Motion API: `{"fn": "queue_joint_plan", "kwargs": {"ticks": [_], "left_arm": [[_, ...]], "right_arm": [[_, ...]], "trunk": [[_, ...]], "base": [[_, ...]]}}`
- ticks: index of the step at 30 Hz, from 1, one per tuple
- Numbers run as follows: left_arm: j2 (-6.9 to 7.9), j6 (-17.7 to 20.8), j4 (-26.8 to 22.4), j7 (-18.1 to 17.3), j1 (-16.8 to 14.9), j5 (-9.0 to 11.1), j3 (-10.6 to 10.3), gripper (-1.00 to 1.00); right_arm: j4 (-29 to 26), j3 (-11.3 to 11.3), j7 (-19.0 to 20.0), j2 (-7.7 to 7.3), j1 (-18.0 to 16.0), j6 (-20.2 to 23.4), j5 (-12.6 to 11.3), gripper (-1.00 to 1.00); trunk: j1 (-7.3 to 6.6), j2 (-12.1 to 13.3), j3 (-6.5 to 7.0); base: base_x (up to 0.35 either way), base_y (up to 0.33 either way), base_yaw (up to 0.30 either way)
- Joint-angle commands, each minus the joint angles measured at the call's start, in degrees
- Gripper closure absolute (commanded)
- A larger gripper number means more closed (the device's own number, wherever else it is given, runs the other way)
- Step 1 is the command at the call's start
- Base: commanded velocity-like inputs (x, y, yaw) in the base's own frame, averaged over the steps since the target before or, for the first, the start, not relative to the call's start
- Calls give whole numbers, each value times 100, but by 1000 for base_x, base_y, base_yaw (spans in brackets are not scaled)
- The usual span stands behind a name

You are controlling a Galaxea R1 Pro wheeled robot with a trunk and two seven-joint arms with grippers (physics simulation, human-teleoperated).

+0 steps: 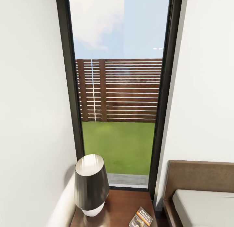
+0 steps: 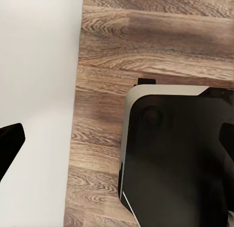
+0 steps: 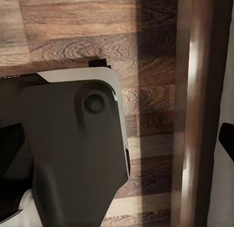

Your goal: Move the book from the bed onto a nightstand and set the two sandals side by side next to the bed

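Book: thin orange-banded paperback (image 1: pixel 141 218) on dark reddish-brown wooden nightstand (image 1: pixel 120 204), lower centre; claw spread: cannot tell either; risk: turning base may bump nightstand, toppling black lamp (image 1: pixel 91 184)

The robot's base (image 2: pixel 175 159) is showing in the left wrist view as a black, matte body with rounded corners, a pale silver-white rim running along its edge and a round raised boss on top. In the right wrist view the base is appearing dark grey, with the same white edging and a round knob-like disc (image 3: pixel 95 103).
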Motion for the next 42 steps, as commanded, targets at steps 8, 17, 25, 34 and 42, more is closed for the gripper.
{"fn": "queue_joint_plan", "kwargs": {"ticks": [8,17,25,34,42], "left_arm": [[0,-6,-5,9,0,33,-53,-100],[-16,-8,-12,5,-3,17,-57,-100],[-18,-11,-18,4,-15,18,-54,-100],[-9,-11,-14,4,-17,12,-56,-100],[-9,-11,-14,4,-17,11,-56,-100]], "right_arm": [[-2,-46,-11,2,-2,23,61,-100],[-2,-46,-11,0,-2,23,61,-100],[-2,-46,-11,0,-2,23,61,-100],[-2,-46,-11,1,-2,23,61,-100],[-2,-46,-11,2,-2,23,60,-100]], "trunk": [[2,-4,-2],[2,-4,-2],[2,-4,-2],[2,-4,-2],[2,-4,-2]], "base": [[0,0,0],[0,0,0],[0,0,0],[0,0,0],[0,0,0]]}}
